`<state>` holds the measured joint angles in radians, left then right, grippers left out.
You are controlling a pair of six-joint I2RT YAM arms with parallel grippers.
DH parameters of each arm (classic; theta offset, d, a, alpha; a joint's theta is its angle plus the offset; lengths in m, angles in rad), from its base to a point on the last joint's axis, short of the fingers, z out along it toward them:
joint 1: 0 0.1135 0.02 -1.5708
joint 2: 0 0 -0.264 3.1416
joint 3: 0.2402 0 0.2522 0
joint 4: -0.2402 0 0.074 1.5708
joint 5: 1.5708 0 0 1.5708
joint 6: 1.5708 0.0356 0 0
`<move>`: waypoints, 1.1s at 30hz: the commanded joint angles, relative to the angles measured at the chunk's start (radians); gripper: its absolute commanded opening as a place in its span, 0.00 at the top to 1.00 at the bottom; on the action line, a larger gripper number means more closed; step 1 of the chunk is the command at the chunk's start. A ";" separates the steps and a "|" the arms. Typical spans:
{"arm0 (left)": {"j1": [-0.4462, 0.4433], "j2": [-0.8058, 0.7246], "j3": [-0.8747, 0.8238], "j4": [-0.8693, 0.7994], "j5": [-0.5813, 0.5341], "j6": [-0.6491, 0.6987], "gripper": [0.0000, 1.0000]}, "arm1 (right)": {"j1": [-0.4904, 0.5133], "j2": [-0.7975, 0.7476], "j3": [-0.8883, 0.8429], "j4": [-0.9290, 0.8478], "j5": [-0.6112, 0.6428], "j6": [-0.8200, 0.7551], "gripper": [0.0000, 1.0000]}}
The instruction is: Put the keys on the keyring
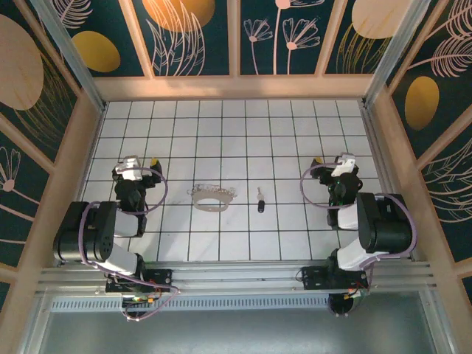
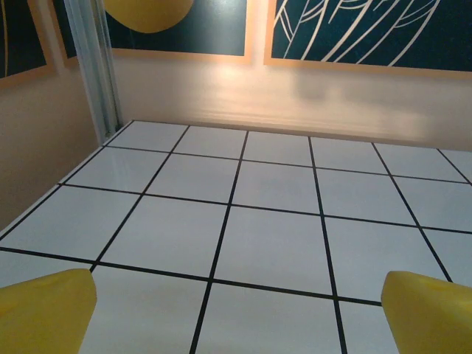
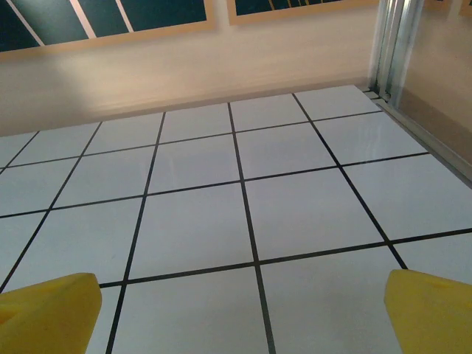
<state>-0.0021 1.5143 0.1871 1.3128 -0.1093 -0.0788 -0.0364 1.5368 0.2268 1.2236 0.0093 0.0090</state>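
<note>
On the white black-gridded worktop point(image 1: 221, 125), walled by teal floral panels point(image 1: 195, 37), my left pincer point(image 1: 142, 162) at nine o'clock and right pincer point(image 1: 332, 160) at three stand spread.

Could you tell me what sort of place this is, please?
Probably a purpose-built robot test cell: a white gridded tabletop, boxed in by floral-printed wall panels, with a left arm and right arm bolted to an aluminium rail.

The keyring point(image 1: 212, 198), a pale silvery oval loop with a jagged far edge, lies flat on the bench point(image 1: 295, 125). A slim black-headed key point(image 1: 260, 200) lies near its right, apart.
</note>
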 commanded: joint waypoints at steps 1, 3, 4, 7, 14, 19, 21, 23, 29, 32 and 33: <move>-0.004 -0.002 0.017 0.013 0.014 0.014 0.01 | 0.003 0.000 0.004 0.027 0.012 0.014 0.01; -0.004 -0.002 0.017 0.013 0.014 0.014 0.01 | 0.003 0.001 0.004 0.026 0.011 0.014 0.01; -0.004 -0.002 0.017 0.013 0.014 0.014 0.01 | 0.003 0.002 0.005 0.027 0.011 0.014 0.01; -0.004 0.000 0.022 0.005 0.016 0.013 0.01 | 0.004 0.001 0.004 0.027 0.012 0.014 0.01; -0.004 0.000 0.038 -0.024 0.024 0.016 0.01 | 0.003 0.002 0.008 0.022 0.011 0.017 0.01; -0.004 0.000 0.038 -0.024 0.026 0.017 0.01 | 0.002 0.001 0.006 0.024 0.011 0.017 0.01; -0.004 -0.001 0.039 -0.027 0.025 0.016 0.01 | 0.002 0.001 0.004 0.028 0.011 0.016 0.01; -0.004 -0.023 0.058 -0.083 0.028 0.018 0.01 | 0.003 -0.020 0.016 -0.004 0.022 0.024 0.01; -0.004 -0.118 0.151 -0.316 0.029 0.019 0.01 | 0.007 -0.138 0.143 -0.318 0.044 0.023 0.01; -0.004 -0.155 0.189 -0.398 0.029 0.016 0.01 | 0.009 -0.185 0.174 -0.403 0.071 0.067 0.01; -0.004 -0.171 0.200 -0.416 0.030 0.009 0.01 | 0.008 -0.205 0.182 -0.425 0.073 0.100 0.01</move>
<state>-0.0021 1.3823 0.3500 1.0100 -0.0868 -0.0788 -0.0330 1.3815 0.3782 0.9218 0.0471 0.0425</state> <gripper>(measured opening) 0.988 0.988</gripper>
